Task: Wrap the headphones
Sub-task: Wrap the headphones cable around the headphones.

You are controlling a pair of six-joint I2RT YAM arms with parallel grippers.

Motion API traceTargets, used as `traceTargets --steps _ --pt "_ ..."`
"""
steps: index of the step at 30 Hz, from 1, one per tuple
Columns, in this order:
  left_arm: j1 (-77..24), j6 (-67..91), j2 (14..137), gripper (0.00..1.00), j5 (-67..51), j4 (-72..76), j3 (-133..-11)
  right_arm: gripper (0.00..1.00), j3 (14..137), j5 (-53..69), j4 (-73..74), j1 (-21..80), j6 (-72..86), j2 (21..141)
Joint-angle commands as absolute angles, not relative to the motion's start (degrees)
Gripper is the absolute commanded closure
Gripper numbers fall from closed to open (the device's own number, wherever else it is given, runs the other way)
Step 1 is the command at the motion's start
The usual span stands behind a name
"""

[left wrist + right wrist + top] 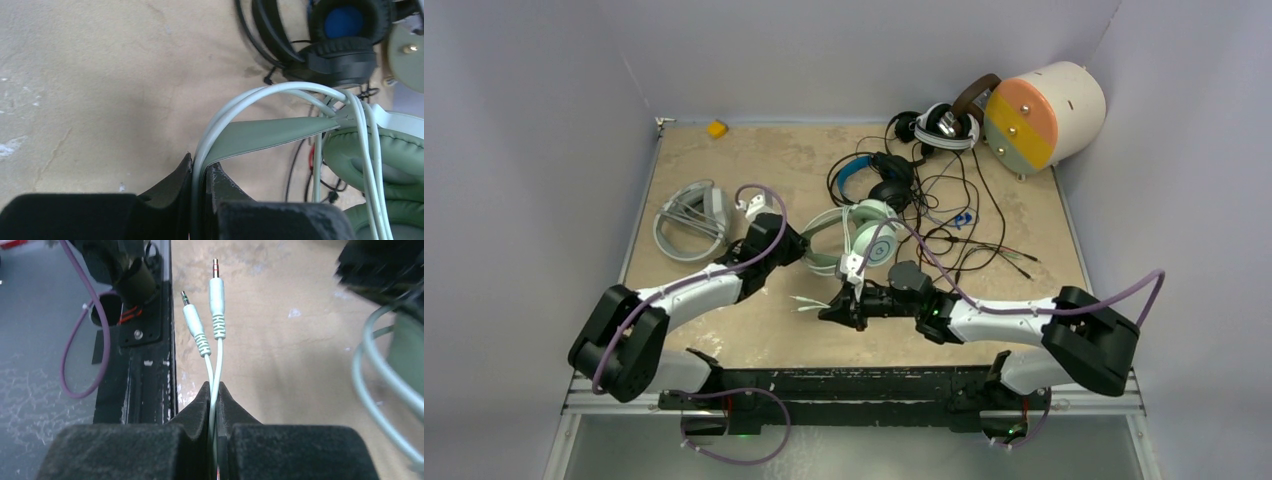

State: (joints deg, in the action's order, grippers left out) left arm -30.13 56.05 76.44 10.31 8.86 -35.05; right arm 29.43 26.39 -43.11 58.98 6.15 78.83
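Observation:
The mint-green headphones [871,236] lie mid-table. My left gripper [798,246] is shut on their headband [270,136], and pale cable loops [235,107] run across the band and over the ear cushion [380,155]. My right gripper [832,311] is shut on the same pale cable just behind its two jack plugs [216,295], which stick out past the fingertips [202,395] towards the table's left side. A white-grey pair [692,220] lies at the left. A black pair with a blue headband [872,178], a black-and-white pair [944,125] and a brown pair [972,95] lie further back.
A big cream cylinder [1044,112] with an orange-and-green face stands at the back right corner, and a small yellow block [716,128] sits at the back edge. Thin black cables [969,235] sprawl right of the mint pair. Grey walls close in the table.

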Motion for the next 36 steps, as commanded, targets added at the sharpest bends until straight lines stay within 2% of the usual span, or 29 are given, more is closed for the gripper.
traceTargets --steps 1,7,13,19,23,28,36 --pt "-29.84 58.47 79.0 1.0 13.08 20.59 -32.57 1.0 28.94 21.3 -49.05 59.32 10.68 73.71" --pt "-30.62 55.47 81.93 1.0 11.92 29.02 -28.51 1.0 33.36 8.03 -40.92 59.28 15.51 71.58" --pt "-35.62 49.76 80.99 1.0 22.07 30.61 -26.15 1.0 40.12 -6.12 -31.32 59.16 22.71 73.3" --pt "-39.01 47.04 81.21 1.0 27.05 31.11 -24.95 1.0 49.57 -14.69 -17.28 58.26 29.38 79.85" --pt "-40.94 45.48 80.61 1.0 30.9 30.97 -24.18 1.0 57.02 -12.37 -6.16 56.48 29.63 85.11" --pt "-41.44 42.97 79.32 1.0 32.06 30.79 -23.44 1.0 62.0 3.05 1.44 49.13 28.67 90.95" --pt "-42.05 39.23 78.56 1.0 31.12 31.67 -23.11 1.0 75.65 12.6 16.17 46.58 15.88 102.5"
